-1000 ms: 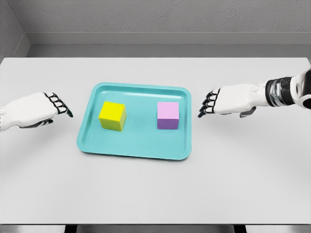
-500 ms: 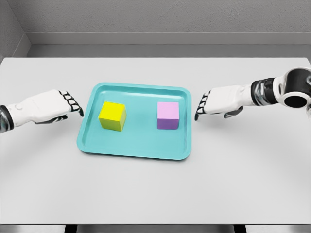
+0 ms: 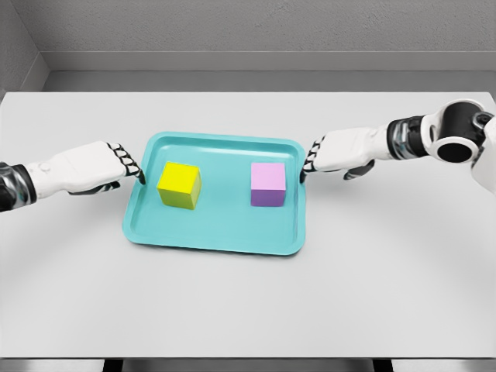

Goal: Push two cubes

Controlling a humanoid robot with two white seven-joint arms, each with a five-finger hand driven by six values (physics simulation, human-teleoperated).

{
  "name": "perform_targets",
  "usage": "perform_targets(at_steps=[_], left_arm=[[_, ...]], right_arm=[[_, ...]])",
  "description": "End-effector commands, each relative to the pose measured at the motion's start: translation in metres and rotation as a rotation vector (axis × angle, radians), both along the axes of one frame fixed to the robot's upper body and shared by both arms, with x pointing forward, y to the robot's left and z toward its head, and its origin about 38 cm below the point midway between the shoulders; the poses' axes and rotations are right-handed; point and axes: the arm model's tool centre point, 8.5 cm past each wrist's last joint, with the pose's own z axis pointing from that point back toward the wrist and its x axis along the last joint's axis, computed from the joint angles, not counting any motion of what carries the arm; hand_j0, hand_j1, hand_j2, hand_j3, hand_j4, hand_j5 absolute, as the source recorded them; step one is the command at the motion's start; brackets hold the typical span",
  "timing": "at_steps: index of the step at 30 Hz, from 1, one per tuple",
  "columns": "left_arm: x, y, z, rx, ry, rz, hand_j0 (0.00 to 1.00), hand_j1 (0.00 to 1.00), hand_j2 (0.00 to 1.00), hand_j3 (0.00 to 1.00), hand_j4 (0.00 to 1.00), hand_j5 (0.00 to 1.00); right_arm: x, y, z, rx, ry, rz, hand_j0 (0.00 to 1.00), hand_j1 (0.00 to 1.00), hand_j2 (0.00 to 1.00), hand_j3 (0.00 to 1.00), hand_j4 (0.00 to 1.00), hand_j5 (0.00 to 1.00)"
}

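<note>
A yellow cube [image 3: 180,185] sits in the left half of a teal tray [image 3: 209,240], and a pink-purple cube [image 3: 268,184] sits in the right half. My left hand [image 3: 130,163] hovers at the tray's left rim, fingers extended toward the yellow cube, a small gap short of it. At the tray's right rim is my right hand [image 3: 308,160], with its fingers pointing at the pink cube and not touching it. Both hands hold nothing.
The tray lies in the middle of a white table [image 3: 248,302]. A grey wall runs behind the table's far edge.
Both hands have moved inward toward the tray, the left one rightward and the right one leftward, reaching its rims. The cubes have not moved.
</note>
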Motion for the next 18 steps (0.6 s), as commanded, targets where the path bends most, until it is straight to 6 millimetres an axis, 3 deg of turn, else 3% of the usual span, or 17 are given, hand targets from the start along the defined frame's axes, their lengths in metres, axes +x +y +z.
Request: perform_targets(at_steps=[1, 5, 8, 18], left_arm=[[0.0, -0.001, 0.0, -0.006, 0.001, 0.0, 0.62, 0.62, 0.62, 0.62, 0.62, 0.62], [0.001, -0.006, 0.0, -0.019, -0.001, -0.007, 0.62, 0.62, 0.62, 0.62, 0.62, 0.62], [0.001, -0.009, -0.002, -0.019, 0.006, -0.01, 0.62, 0.62, 0.62, 0.62, 0.62, 0.62], [0.001, -0.018, -0.004, -0.029, 0.013, -0.023, 0.62, 0.62, 0.62, 0.62, 0.62, 0.62]], right_arm=[[0.003, 0.002, -0.003, 0.006, 0.009, -0.011, 0.81, 0.81, 0.81, 0.81, 0.81, 0.81], [0.004, 0.014, -0.003, 0.018, 0.01, 0.009, 0.8, 0.8, 0.8, 0.8, 0.8, 0.8], [0.003, 0.016, -0.003, 0.019, 0.009, 0.014, 0.73, 0.73, 0.73, 0.73, 0.73, 0.73], [0.002, 0.025, -0.003, 0.028, 0.008, 0.033, 0.72, 0.72, 0.72, 0.72, 0.72, 0.72]])
